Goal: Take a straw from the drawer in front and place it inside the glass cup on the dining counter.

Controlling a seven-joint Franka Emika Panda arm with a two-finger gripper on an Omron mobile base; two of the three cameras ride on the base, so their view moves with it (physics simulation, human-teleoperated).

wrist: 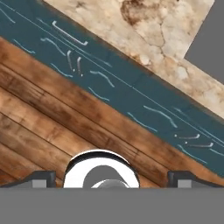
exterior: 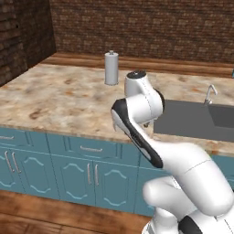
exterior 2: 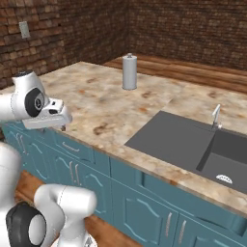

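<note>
The two-finger gripper (wrist: 112,177) stands wide open — dark fingertips (wrist: 40,178) far apart, holding nothing, touching nothing (wooden floor below). The shut teal-blue drawer (wrist: 70,33) with its silver bar handle sits under the marbled stone top (wrist: 144,26).

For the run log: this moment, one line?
gripper: open, empty | teal-blue panelled drawer with silver bar handle: shut, untouched | stage: drawer not yet opened

Even, soft rendered light, no glare; faint shadows only; textures coarse and slightly blurred, edges undistorted.
</note>
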